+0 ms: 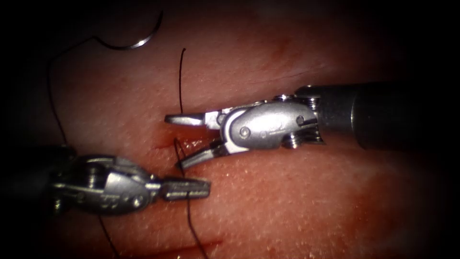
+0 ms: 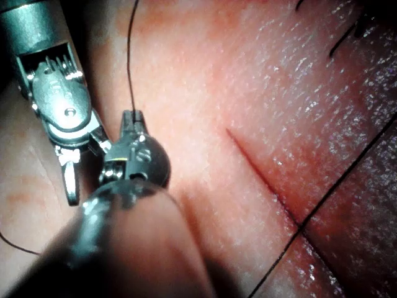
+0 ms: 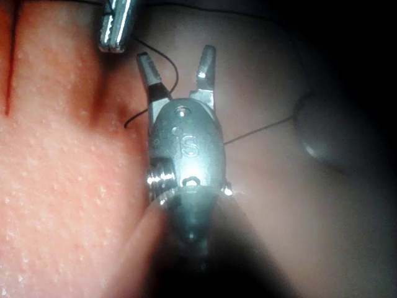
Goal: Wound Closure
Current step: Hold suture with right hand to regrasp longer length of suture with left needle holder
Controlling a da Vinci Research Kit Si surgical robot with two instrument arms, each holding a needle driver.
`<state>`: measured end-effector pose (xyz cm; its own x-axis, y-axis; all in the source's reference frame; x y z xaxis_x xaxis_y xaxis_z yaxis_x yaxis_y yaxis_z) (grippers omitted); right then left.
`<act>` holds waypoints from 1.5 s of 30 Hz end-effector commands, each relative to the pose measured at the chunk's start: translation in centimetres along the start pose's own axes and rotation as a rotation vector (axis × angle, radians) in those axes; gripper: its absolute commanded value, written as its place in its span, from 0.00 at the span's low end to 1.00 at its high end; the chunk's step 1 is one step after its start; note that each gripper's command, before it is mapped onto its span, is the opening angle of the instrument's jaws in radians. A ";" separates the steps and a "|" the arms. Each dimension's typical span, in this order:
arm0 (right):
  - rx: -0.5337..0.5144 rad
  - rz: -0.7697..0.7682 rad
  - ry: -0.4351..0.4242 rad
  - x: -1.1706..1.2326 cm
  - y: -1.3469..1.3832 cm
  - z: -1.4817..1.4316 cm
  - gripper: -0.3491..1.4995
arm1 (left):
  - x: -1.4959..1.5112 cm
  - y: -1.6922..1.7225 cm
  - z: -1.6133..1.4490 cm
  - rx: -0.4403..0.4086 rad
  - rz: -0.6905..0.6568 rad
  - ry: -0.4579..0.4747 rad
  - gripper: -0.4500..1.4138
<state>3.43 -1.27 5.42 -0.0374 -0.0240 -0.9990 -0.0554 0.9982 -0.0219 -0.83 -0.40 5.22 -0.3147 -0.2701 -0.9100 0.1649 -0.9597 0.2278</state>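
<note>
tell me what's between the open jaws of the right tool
Between the silver right tool's open jaws: a strand of thin black thread, the red-stained cut and bare pink tissue. The jaws hold nothing. The lower jaw covers part of the thread.

Needle [image 1: 136,41]: lies free on the tissue [image 1: 297,201], far upper left, held by neither tool. Left tool [image 1: 184,188] below right tool [image 1: 178,141], thread [image 1: 181,79] between them.

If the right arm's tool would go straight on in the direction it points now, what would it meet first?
Probably the thread. The right tool points toward the endoscope view's left with jaws open, holding nothing, and the strand stands across its tips. The left tool, shut on the thread, lies below that line. The needle lies free. Depth is unclear.
</note>
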 end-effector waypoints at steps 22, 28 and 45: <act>0.068 0.062 -0.228 -0.57 0.13 -0.23 0.00 | 0.07 -0.06 0.19 0.147 0.074 -0.007 0.79; 0.021 0.173 -0.263 -0.83 0.28 -0.24 0.00 | 0.12 -0.04 0.40 0.219 0.139 -0.106 0.78; -0.014 0.274 -0.318 -1.41 0.35 -0.22 0.00 | 0.69 0.17 0.39 0.312 0.245 -0.176 0.76</act>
<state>3.18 -0.92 6.79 0.2581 0.2667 -0.9286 -0.1007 0.9633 0.2487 -1.35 -0.81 4.70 -0.4598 -0.4780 -0.7485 -0.0268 -0.8350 0.5496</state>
